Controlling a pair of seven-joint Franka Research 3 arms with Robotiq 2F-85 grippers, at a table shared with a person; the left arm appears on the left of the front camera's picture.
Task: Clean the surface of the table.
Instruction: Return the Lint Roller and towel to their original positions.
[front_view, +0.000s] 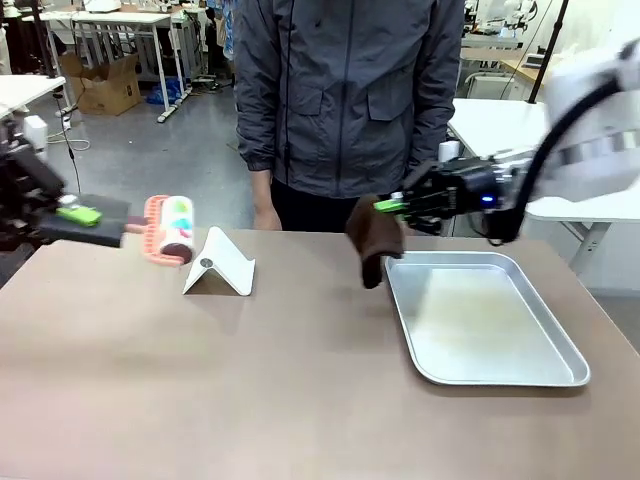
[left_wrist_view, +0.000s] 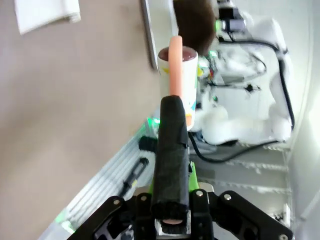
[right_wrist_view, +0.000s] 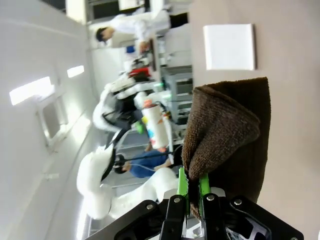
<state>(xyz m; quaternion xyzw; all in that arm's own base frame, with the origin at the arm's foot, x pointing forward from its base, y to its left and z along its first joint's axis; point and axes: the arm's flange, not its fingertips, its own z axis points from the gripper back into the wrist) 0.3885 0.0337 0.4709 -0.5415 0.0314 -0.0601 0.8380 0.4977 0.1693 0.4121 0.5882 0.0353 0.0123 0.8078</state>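
My left gripper (front_view: 85, 214) looks blurry, my right arm (front_view: 590, 100) is blurry too, and the table (front_view: 250, 380) runs off the bottom edge.

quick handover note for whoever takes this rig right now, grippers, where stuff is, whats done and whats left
Left gripper: shut on the lint roller by its black handle, held above the table's far left.
Right gripper: shut on the brown cloth, which hangs by the metal tray's far left corner.
White folded stand sits on the table beside the roller.
Done: both tools are picked up.
Left: no wiping or rolling is visible; clean the tabletop.
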